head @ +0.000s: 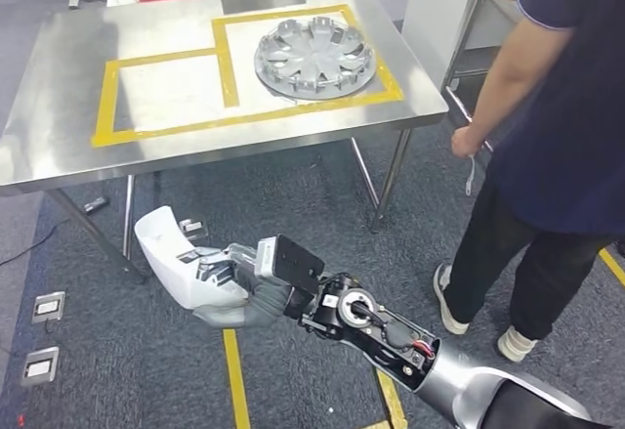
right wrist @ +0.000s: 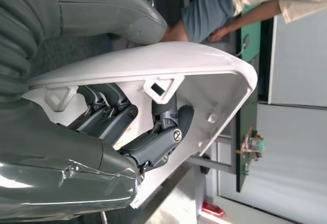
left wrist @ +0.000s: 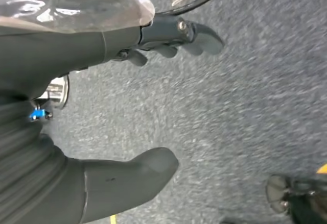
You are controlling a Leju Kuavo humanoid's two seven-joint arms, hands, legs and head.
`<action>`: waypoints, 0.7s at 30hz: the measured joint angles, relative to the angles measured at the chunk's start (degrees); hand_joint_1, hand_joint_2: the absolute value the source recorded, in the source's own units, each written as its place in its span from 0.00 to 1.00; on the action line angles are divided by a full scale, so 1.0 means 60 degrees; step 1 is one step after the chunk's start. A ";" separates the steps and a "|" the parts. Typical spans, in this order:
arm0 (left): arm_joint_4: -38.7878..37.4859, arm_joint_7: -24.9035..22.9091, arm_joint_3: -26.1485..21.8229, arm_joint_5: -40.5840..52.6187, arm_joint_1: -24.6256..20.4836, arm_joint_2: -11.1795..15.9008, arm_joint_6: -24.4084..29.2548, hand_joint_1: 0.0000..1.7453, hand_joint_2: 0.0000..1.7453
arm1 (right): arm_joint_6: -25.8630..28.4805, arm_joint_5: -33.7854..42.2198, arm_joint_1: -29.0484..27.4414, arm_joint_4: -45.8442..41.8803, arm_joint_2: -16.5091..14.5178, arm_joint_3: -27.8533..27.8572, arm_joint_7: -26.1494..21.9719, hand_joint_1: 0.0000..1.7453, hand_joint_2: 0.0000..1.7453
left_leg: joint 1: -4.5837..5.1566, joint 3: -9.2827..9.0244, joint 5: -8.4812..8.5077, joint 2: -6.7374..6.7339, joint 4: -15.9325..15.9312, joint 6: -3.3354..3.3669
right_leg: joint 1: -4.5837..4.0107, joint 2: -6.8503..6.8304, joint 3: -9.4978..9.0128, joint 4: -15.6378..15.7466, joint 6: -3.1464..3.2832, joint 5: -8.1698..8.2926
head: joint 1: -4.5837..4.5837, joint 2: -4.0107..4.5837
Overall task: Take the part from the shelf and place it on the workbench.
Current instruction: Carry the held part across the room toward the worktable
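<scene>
My right hand (head: 243,287) grips a white curved plastic part (head: 169,253) low over the grey carpet, in front of the steel workbench (head: 66,67). In the right wrist view the thumb lies on the part's smooth outer face and the dark fingers (right wrist: 154,142) curl into the ribbed inside of the white part (right wrist: 216,81). My left hand (left wrist: 115,106) hangs over the carpet with thumb and fingers apart and nothing between them.
A silver wheel cover (head: 314,56) lies in the right yellow-taped box on the workbench; the left box (head: 166,87) is bare. A person in dark clothes (head: 553,136) stands at the right of the bench. Floor sockets (head: 46,307) sit at the lower left.
</scene>
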State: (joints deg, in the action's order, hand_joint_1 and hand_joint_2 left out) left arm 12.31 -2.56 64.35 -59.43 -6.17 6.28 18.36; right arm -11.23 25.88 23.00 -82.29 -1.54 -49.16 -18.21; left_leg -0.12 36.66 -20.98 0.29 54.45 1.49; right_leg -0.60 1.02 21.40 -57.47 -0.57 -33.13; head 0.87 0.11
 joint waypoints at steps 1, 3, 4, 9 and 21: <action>0.0000 0.0000 0.0000 0.0000 0.0001 -0.0001 0.0000 0.00 1.00 | 0.0000 0.0000 -0.0011 -0.0001 0.0002 0.0000 0.0002 1.00 1.00 | 0.0006 -0.0119 0.0045 -0.0021 0.0017 0.0052 | 0.0014 -0.0032 0.0304 -0.0598 -0.0043 -0.0231 | 0.0034 0.0000; -0.0001 0.0000 -0.0002 0.0000 -0.0012 0.0009 0.0001 0.00 1.00 | 0.0002 -0.0005 -0.0051 -0.0001 0.0006 0.0000 0.0004 1.00 1.00 | 0.0022 -0.0297 -0.0109 -0.0031 0.0055 0.0103 | 0.0030 -0.0062 0.1140 -0.1791 -0.0101 -0.0900 | 0.0101 0.0000; -0.0001 0.0000 -0.0003 0.0000 -0.0018 0.0013 0.0001 0.00 1.00 | 0.0004 -0.0014 -0.0073 -0.0001 0.0008 0.0000 0.0005 1.00 1.00 | 0.0029 -0.0402 -0.0215 -0.0025 0.0061 0.0112 | 0.0034 -0.0065 0.1478 -0.2061 -0.0111 -0.1214 | 0.0128 0.0000; -0.0001 -0.0003 0.0000 -0.0002 -0.0005 -0.0014 0.0000 0.00 1.00 | 0.0013 -0.0040 -0.0114 0.0002 0.0033 0.0002 0.0034 1.00 1.00 | 0.0069 -0.1172 -0.0822 0.0061 0.0043 0.0071 | -0.0049 -0.0067 0.1860 -0.0089 0.0105 0.0605 | 0.0270 0.0001; 0.0000 -0.0003 0.0000 0.0025 -0.0045 -0.0009 0.0003 0.00 1.00 | 0.0015 -0.0044 -0.0099 -0.0056 0.0053 0.0047 0.0059 1.00 1.00 | -0.0039 0.0852 -0.1872 0.0032 0.2548 -0.0399 | 0.0014 -0.0006 0.0419 0.0882 0.0387 0.0727 | 0.0030 0.0000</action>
State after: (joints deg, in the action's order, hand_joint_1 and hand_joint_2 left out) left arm 12.31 -2.58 64.35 -59.28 -6.44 6.23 18.38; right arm -11.15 25.62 22.41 -82.62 -1.22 -48.87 -17.86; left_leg -0.36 41.77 -32.21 0.48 69.74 -0.91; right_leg -0.51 0.98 23.92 -52.18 1.75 -28.77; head 1.05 0.11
